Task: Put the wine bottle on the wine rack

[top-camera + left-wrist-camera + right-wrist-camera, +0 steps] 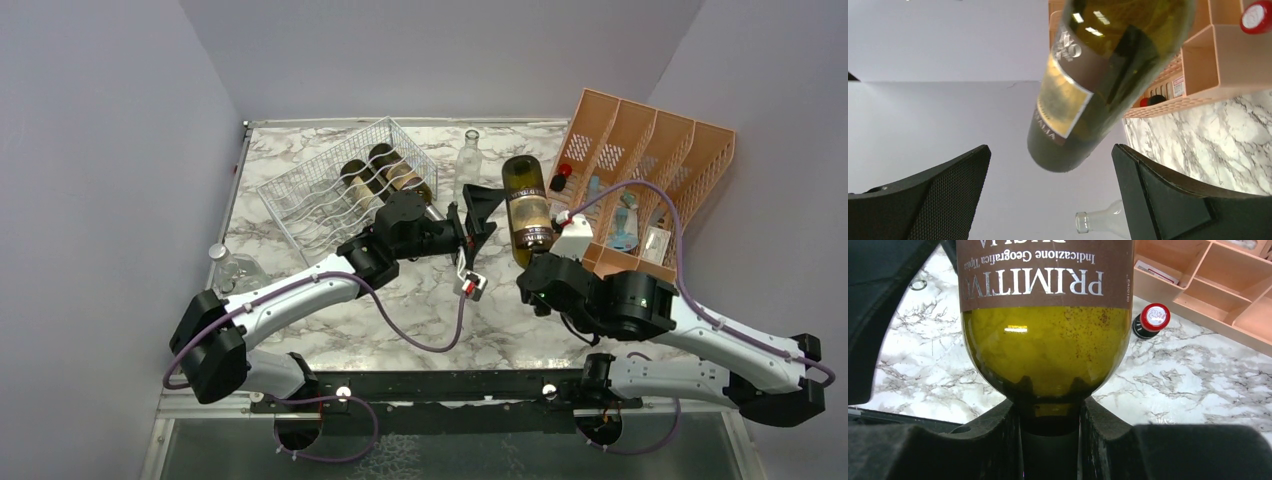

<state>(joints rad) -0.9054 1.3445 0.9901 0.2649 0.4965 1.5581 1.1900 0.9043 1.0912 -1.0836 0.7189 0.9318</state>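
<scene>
Bottle point(527, 205), neck pinched in right gripper point(542, 262) with base pointing away, hangs right of rack point(320, 195); left gripper point(477, 235), spread wide beside it, is nearer the rack.

Olive-green wine bottle point(522, 178) with brown-and-gold label point(530, 215), silvery-white wine rack point(320, 195), orange organizer point(650, 140), grey-veined white marble table point(500, 325)

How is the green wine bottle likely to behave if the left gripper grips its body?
The wine bottle is glossy glass, so probably rigid, slick and breakable. Light shines through its shoulder, so it may be empty and fairly light. Held only at the neck by the right gripper, its round body might pivot or, once set down, roll.
</scene>
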